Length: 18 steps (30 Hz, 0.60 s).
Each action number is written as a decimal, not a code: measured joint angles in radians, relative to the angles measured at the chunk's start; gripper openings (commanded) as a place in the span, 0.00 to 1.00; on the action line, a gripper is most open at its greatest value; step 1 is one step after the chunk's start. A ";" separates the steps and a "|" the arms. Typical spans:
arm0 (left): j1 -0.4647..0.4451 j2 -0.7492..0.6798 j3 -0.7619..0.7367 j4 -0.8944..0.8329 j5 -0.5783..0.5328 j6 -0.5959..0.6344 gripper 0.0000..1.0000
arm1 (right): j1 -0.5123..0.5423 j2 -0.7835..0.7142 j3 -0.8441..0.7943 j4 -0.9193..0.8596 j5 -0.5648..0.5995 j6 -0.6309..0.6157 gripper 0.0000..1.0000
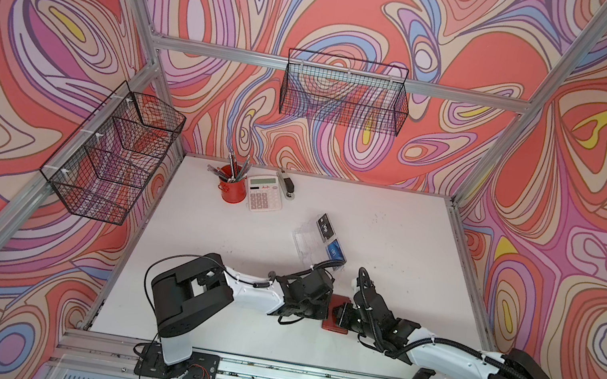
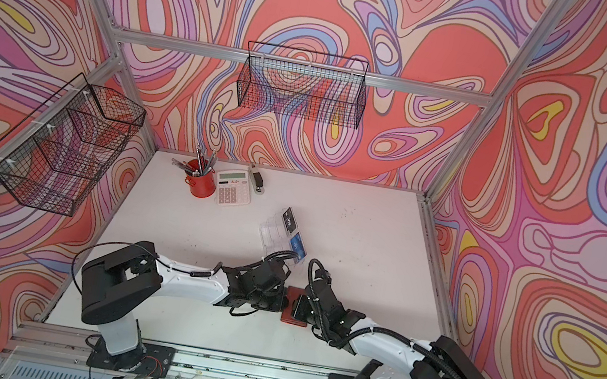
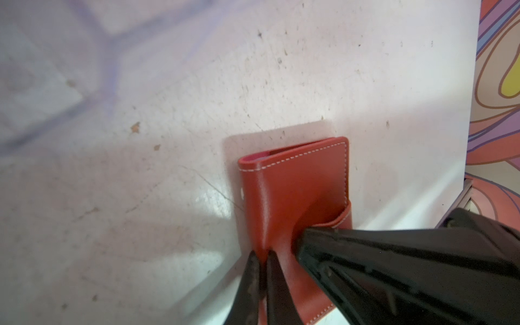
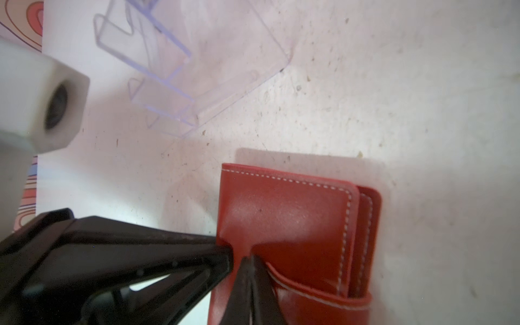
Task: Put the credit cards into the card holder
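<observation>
Holder (image 3: 295, 191): red, closed, flat on the table (image 1: 403, 233), front middle, between both grippers.
Strap (image 4: 309, 305): wrapped over the holder's open edge, white stitching along it.
Left gripper (image 3: 261, 256): clenched, jaws almost together, tips pressed onto the holder's cover beside the spine crease; a sliver of red between them; cannot tell whether any leather is pinched.
Right gripper (image 4: 250, 260): clenched, jaws fully together, tips on the cover right at the strap's end, nothing between them.
Gap between grippers: small, tips near each other on the same cover, not touching.
Stand (image 4: 213, 64): clear, tiered, on the table behind the holder, apart from it.
Black card (image 1: 324, 227): upright in the stand's rear tier, white lettering facing front.
Blue card (image 1: 335, 252): leaning in a lower tier, just in front of the black card.
Cards versus holder: both in the stand, well apart from the holder.
Calculator (image 1: 262, 194): rear of table, between cup (image 1: 232, 190) and stapler (image 1: 286, 186).
Cup: red, full of pens.
</observation>
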 measured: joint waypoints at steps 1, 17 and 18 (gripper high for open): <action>0.000 0.000 -0.002 0.002 0.000 0.000 0.08 | -0.001 0.000 -0.005 0.015 -0.002 0.009 0.00; 0.000 -0.005 -0.007 0.010 -0.004 0.006 0.08 | -0.003 -0.004 0.359 -0.443 0.062 -0.098 0.27; 0.000 -0.005 -0.007 0.010 -0.004 0.007 0.08 | -0.003 -0.007 0.381 -0.460 0.069 -0.106 0.28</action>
